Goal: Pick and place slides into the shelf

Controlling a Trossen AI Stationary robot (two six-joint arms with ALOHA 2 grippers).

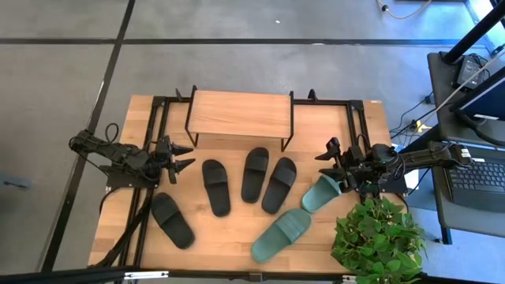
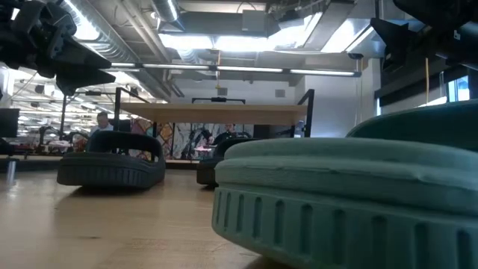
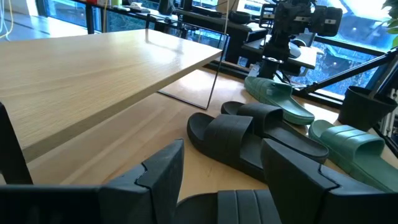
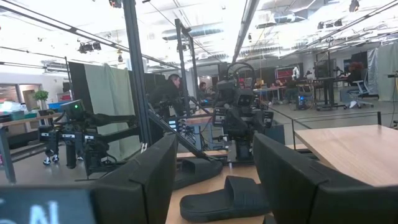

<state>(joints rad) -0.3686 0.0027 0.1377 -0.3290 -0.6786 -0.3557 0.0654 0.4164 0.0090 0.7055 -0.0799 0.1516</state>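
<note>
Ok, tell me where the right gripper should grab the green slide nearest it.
Grip the wide strap of the green slide, coming down from above. The slide lies flat, sole down, beside the right gripper, and the arched strap stands clear of the footbed, so open fingers could probably close across it.

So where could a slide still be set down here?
The light wooden plank top of the small black-legged shelf is completely bare. On the table, the strip between the far-left matte black slide and the next black slide is open. The middle is crowded: black slides, then two sage green slides beside the potted plant.
</note>
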